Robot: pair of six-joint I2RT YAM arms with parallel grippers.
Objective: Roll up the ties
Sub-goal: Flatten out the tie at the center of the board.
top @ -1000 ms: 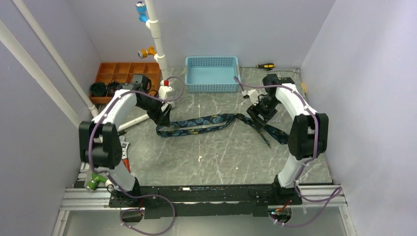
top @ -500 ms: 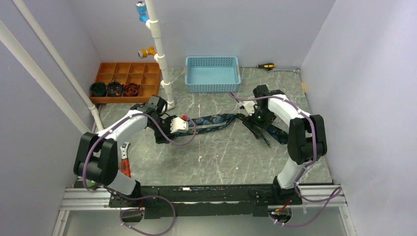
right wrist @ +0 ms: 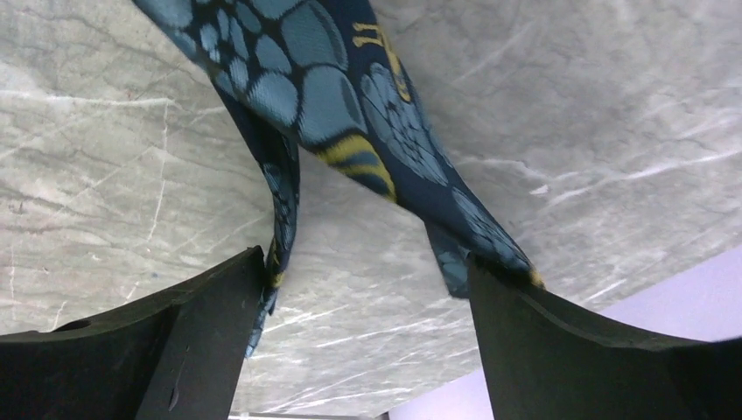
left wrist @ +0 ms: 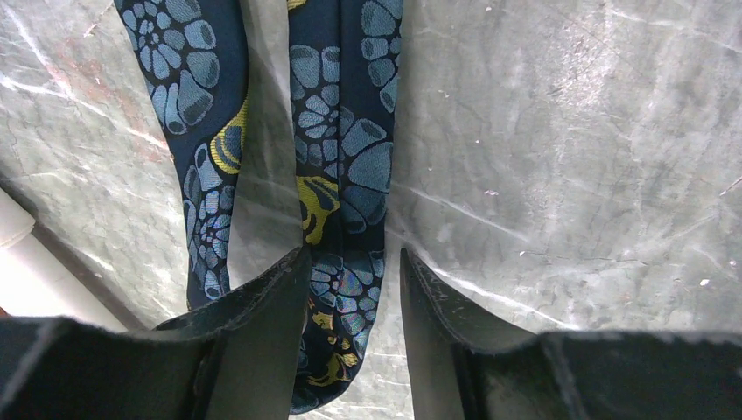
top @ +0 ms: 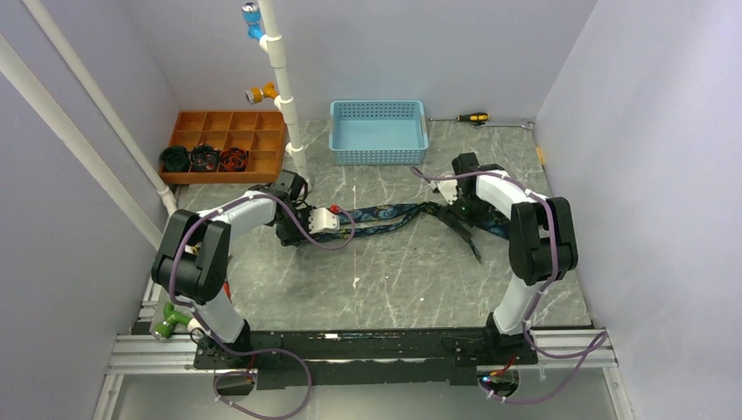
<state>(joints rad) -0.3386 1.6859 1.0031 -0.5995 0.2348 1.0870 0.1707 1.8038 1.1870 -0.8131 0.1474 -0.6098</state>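
2 claws sat low over the dark navy fabric necktie with blue and yellow-gold paisley (top: 389,214), which lay stretched across the middle of the grey marble table (top: 394,289).
The left gripper (left wrist: 350,289) stood partly spread, its fingers straddling the end of 1 tie strip on the table, not clenched on it; a 2nd strip ran just outside. The right gripper (right wrist: 367,289) was released and wide, with 2 crossing strips between its fingers, their edges touching both.
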